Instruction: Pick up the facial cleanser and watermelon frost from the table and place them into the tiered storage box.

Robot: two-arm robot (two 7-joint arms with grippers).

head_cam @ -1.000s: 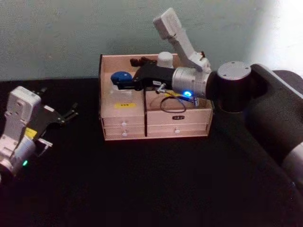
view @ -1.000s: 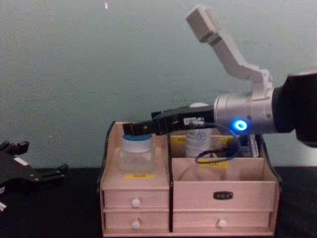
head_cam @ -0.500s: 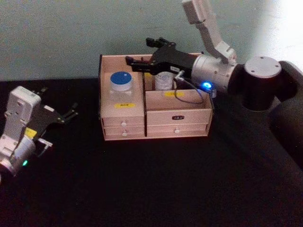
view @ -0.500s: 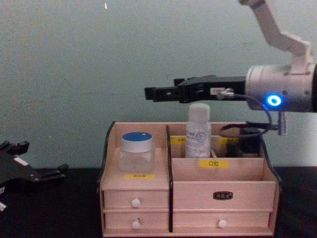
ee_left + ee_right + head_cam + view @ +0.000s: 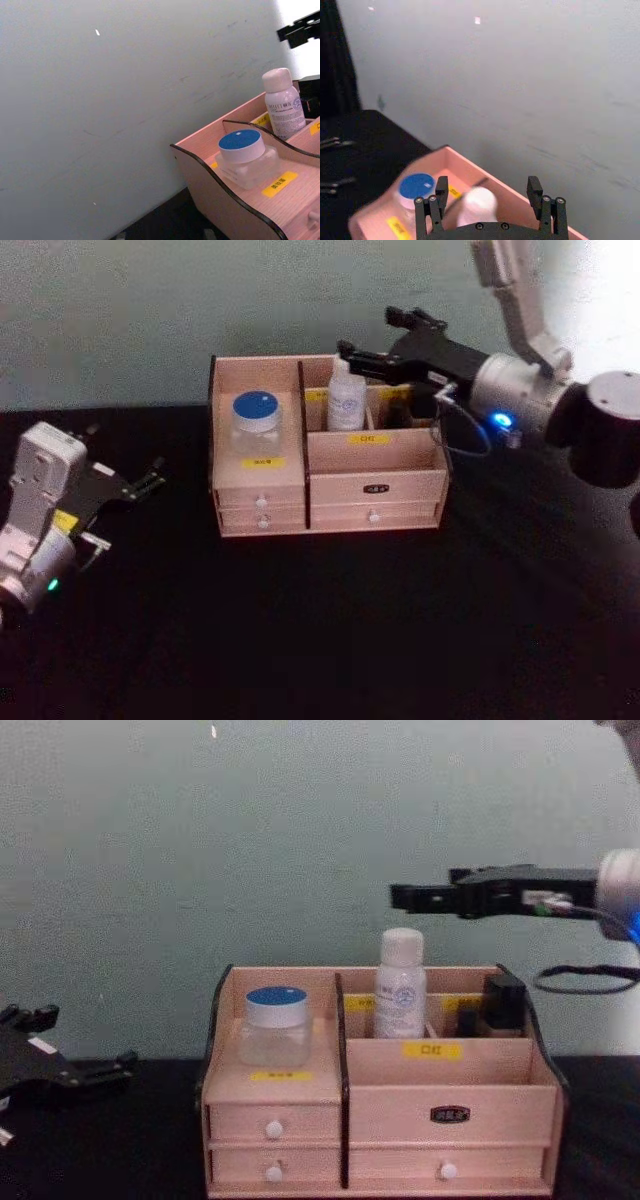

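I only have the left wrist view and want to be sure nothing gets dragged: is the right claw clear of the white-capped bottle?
Observer: Yes. The right claw is open and hangs above the white-capped bottle, with a gap between them.
Operator: And the left claw?
Observer: The left claw sits low at the left of the black table, well apart from the tiered storage box.

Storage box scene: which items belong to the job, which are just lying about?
Job:
box
blue-lidded jar, in the box's left compartment
white-capped bottle, in a rear compartment
right gripper, open, above the box

Lying about:
dark item, rear right compartment
left gripper, parked above the table
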